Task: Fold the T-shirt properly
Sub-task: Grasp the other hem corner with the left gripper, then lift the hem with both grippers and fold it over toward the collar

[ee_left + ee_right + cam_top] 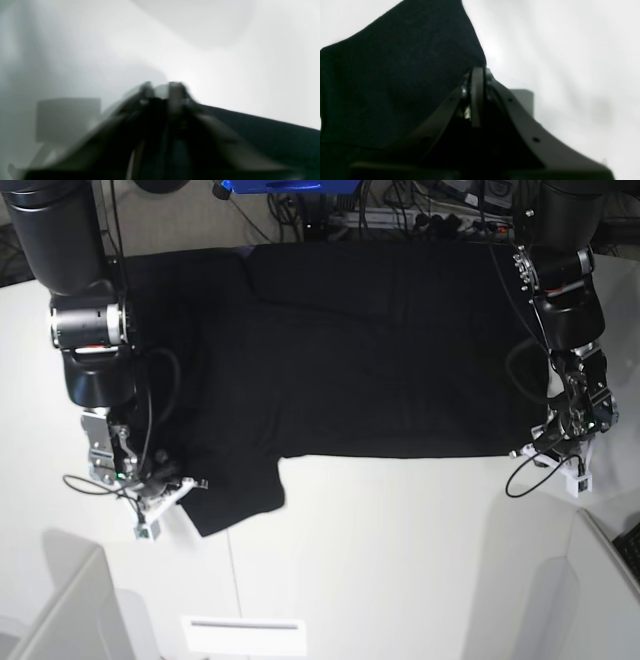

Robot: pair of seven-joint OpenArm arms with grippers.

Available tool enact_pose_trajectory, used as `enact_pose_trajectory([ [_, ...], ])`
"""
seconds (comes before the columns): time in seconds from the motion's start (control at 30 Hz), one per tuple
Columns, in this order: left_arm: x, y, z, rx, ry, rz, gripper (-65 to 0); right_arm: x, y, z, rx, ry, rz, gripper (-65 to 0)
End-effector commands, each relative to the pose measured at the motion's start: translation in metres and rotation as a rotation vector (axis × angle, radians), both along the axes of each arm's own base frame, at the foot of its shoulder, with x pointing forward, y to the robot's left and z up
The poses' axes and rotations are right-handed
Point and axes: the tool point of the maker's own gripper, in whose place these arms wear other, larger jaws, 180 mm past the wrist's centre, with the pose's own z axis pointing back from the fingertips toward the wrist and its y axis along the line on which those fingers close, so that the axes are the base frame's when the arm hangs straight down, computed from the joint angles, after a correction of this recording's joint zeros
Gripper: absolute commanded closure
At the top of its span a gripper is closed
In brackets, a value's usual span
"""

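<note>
The black T-shirt lies spread across the far half of the white table, one sleeve hanging toward the near left. My right gripper is at that sleeve's left edge. In the right wrist view its fingers are pressed together at the edge of the black cloth. My left gripper is at the shirt's near right corner. The left wrist view is blurred; the fingertips stand close together, with black cloth running off to the right from them.
Cables and a blue object lie behind the table's far edge. A white label strip sits near the front edge. White panels stand at the near left and near right.
</note>
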Motion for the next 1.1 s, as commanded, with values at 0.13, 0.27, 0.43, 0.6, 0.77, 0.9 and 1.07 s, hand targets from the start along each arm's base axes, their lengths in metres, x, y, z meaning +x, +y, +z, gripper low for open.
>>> enact_pose_trajectory([
  [0.13,-0.009,0.001,-0.005,0.003,0.044,-0.009,0.0,-0.001,-0.007,0.002,-0.021,0.029,0.006,0.0],
  [0.27,-0.01,0.005,-0.004,0.001,0.039,-0.002,0.0,0.002,-0.004,0.008,-0.022,-0.002,0.017,0.0],
  [0.43,-0.012,0.007,0.004,0.026,0.014,-0.012,0.0,0.003,-0.003,0.029,-0.048,-0.102,0.049,0.0],
  [0.6,-0.009,0.001,0.033,0.099,-0.067,-0.063,0.0,0.0,-0.02,0.038,-0.003,-0.108,-0.03,0.0],
  [0.77,-0.015,-0.001,0.04,0.127,-0.088,-0.079,0.0,-0.002,-0.027,0.049,0.007,-0.117,-0.048,0.0],
  [0.9,-0.018,-0.003,0.052,0.158,-0.119,-0.099,0.0,-0.007,-0.022,0.06,-0.01,-0.142,-0.018,0.0],
  [1.07,-0.017,-0.014,0.064,0.165,-0.138,-0.121,0.0,-0.012,-0.017,0.065,-0.019,-0.146,-0.002,0.0],
])
